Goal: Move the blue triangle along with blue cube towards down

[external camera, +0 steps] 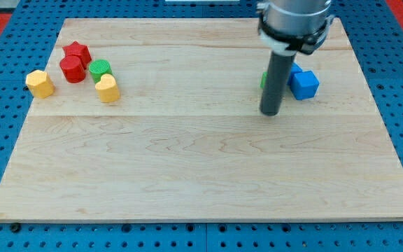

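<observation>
My tip (269, 113) rests on the wooden board (201, 161), right of the middle. The blue cube (304, 85) lies just up and to the right of the tip, a short gap away. A second blue block (295, 69), likely the blue triangle, sits against the cube's upper left and is mostly hidden behind the rod. A green block (264, 80) peeks out at the rod's left side, also mostly hidden.
At the view's upper left is a cluster: a red star (78, 51), a red cylinder (71, 68), a green cylinder (99, 68), a yellow block (40, 83) and another yellow block (107, 89). The board's right edge runs close to the blue cube.
</observation>
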Controlling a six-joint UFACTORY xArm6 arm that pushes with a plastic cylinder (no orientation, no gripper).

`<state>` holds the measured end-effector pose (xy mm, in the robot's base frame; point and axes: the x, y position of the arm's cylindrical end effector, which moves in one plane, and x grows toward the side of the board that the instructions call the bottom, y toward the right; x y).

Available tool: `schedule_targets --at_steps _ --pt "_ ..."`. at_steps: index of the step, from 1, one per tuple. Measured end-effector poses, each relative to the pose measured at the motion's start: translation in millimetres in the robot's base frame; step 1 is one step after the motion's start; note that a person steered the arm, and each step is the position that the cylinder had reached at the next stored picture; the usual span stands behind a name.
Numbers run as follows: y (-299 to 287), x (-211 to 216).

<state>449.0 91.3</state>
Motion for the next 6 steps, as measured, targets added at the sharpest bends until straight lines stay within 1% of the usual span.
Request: schedule_targets --at_steps 1,2,3,4,5,6 --pt "-49 -12" --pt "-68 -66" --pt "-49 -116" --pt "27 -131" --pt "62 -127" --pt "81 -105"
